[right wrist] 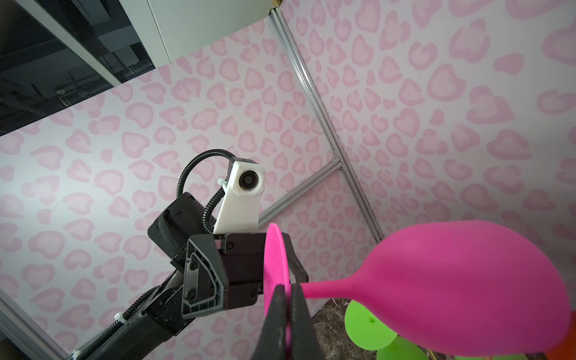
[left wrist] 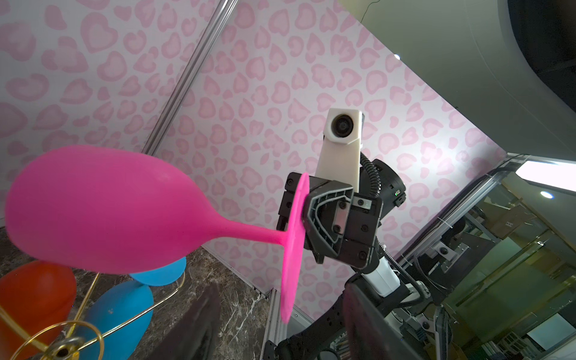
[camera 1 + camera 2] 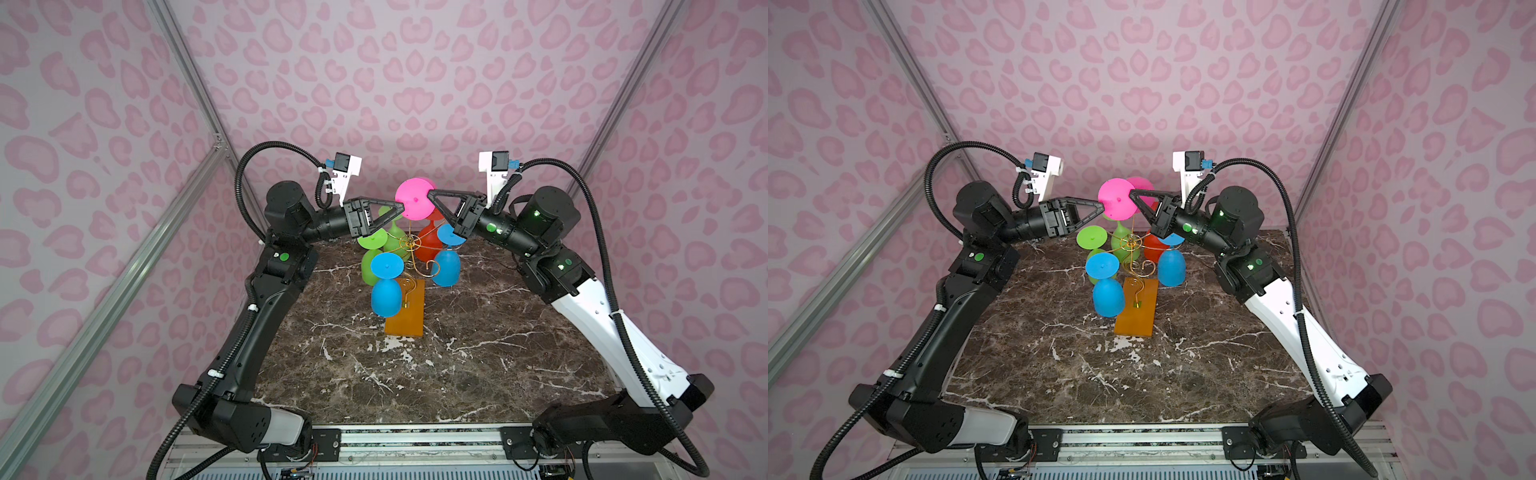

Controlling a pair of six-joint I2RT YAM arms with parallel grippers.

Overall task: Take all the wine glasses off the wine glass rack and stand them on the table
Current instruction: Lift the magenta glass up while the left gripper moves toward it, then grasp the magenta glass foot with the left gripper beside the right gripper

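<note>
Wine glass (image 3: 413, 203), bright pink, lies on its side in the air at the centre of both top views, just above the top of the rack (image 3: 409, 316). Its round foot faces the camera and its bowl points toward the back wall. In the left wrist view its stem runs free of the gold wire

The right gripper (image 3: 430, 194) reaches in from the right of the frame and is pinched tight on the foot's right edge. At the bottom centre of the right wrist view its fingers (image 1: 274, 318) clamp the pink rim

The left gripper (image 3: 400, 210) reaches in from the left with its jaws apart, one on each side of the foot's left edge. In the left wrist view the rim sits in the gap with space on both sides

The rack stands mid-frame on a dark marble table (image 3: 457, 365). Green glasses (image 3: 372, 259), blue glasses (image 3: 386, 296) and a red glass (image 3: 430, 247) hang bowl-down from its arms
</note>
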